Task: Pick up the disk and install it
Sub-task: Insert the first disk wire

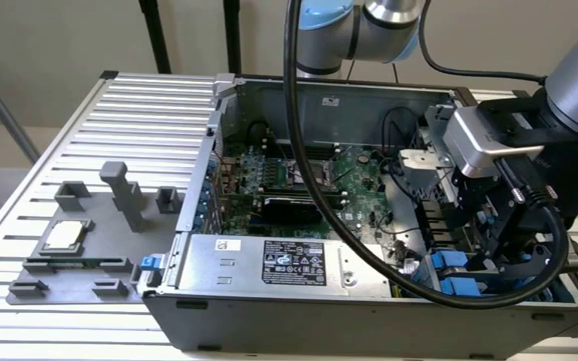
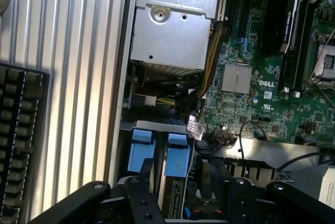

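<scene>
Blue plastic frames the disk, which stands on edge in the drive bay at a corner of the computer case, near the power supply. The tool seems clamped across its sides, though the hold is half hidden. The disk is likely stiff, fairly heavy and shock-sensitive, so it is best held by the rigid frame edges.

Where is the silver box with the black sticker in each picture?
Exterior view: the silver box lies along the near wall of the case, before the green board.
Wrist view: the silver box sits between the ribbed table and the green board.
Shared landmark: the blue frames off one end of the box.
</scene>
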